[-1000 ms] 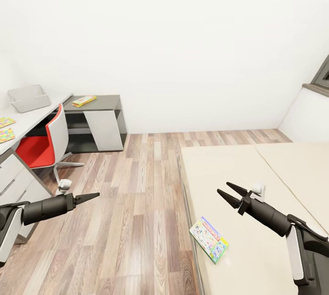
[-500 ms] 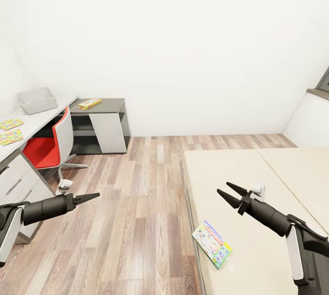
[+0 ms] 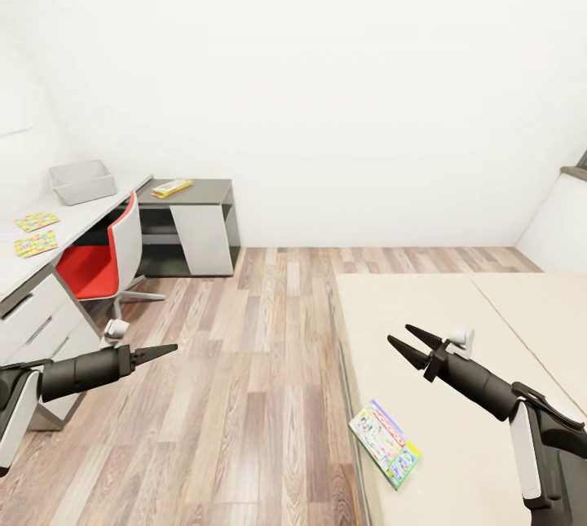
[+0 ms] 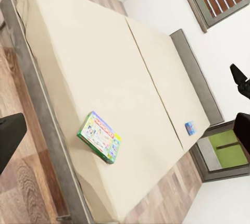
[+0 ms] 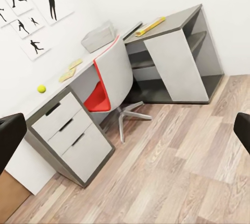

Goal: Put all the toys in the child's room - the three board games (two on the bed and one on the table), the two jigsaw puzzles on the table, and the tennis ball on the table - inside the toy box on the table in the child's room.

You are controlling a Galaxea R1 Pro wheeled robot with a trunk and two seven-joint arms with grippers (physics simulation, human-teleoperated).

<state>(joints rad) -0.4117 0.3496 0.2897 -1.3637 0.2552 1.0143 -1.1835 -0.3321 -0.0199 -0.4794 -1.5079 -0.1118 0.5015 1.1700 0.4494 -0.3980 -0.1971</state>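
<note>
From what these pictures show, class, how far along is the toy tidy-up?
Nothing looks done. The toy box shows no toys inside. Both grippers, left and right, carry nothing. Left: board games on the bed (white-green, blue) and desk wing, two jigsaw puzzles, the tennis ball.

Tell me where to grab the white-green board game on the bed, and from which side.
Probably by its long edge nearest the floor. The board game lies flat on the bed, close to the mattress edge, with a corner about at the rim, so fingers could slip under there. Come from the aisle side with the right hand, open and nearest, pinching top and bottom faces across its thin side.
</note>
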